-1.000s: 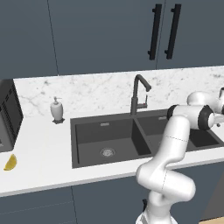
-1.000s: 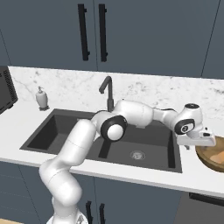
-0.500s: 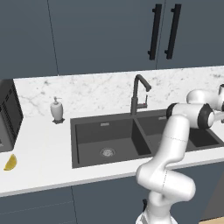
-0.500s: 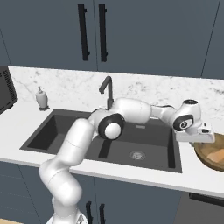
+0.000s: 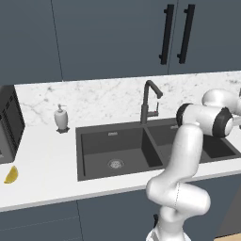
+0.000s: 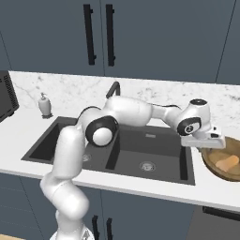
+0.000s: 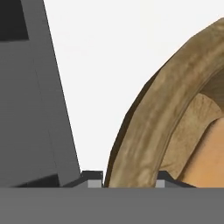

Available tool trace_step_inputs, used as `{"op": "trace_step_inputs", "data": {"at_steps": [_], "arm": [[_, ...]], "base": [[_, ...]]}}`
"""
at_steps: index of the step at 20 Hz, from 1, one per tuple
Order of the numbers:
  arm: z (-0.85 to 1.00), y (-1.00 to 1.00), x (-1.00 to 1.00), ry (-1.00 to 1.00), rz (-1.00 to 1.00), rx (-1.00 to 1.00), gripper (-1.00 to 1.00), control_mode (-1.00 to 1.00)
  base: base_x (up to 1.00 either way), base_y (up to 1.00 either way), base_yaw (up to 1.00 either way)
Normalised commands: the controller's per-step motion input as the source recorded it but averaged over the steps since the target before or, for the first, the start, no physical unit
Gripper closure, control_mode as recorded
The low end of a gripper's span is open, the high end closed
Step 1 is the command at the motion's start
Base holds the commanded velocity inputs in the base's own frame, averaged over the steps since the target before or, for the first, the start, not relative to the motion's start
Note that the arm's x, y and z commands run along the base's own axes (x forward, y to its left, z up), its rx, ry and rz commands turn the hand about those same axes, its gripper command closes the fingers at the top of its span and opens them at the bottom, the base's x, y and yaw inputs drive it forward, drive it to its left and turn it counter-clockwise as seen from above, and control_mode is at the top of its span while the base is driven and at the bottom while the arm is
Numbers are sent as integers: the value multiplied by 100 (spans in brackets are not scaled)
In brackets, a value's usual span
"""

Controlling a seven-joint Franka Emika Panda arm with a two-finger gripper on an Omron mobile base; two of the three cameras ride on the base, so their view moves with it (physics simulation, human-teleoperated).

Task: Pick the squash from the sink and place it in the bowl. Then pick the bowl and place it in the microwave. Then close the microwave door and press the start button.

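I see my gripper [image 7: 127, 183] clamped on the thick rim of the bowl [image 7: 162, 127]: one dark fingertip sits just outside the rim and the other just inside it, with the wooden rim filling the space between them. From the right base view the hand [image 6: 206, 140] is low at the left edge of the bowl [image 6: 220, 169], which is lifted just off the white counter [image 6: 154, 190] to the right of the sink [image 6: 136, 150]. The squash [image 6: 228, 163] lies inside the bowl, just beyond the inner finger; in the hand view I read the pale orange patch [image 7: 205, 162] next to that finger as the squash.

On the outer finger's side the counter is bare up to the sink's dark wall [image 7: 39, 109]. Farther off that way stand the faucet [image 5: 149, 101] behind the basins, then the soap dispenser [image 5: 60, 118], the black appliance [image 5: 10, 124] at the counter's far end, and a yellow wedge [image 5: 11, 174] near the front edge. I see nothing between the fingers and the rim they hold.
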Motion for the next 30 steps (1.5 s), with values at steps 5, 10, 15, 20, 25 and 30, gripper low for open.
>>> {"op": "trace_step_inputs", "data": {"at_steps": [5,10,15,20,25,30], "arm": [[4,71,-76,0,15,-12,100,-100],[38,79,-68,1,24,-14,100,-100],[66,78,-55,11,30,-8,100,-100],[91,70,-73,19,30,-2,100,-100],[88,74,-69,27,29,0,100,-100],[31,85,-45,18,25,0,100,-100]], "base": [[0,0,0],[0,0,0],[0,0,0],[0,0,0],[0,0,0],[0,0,0]]}}
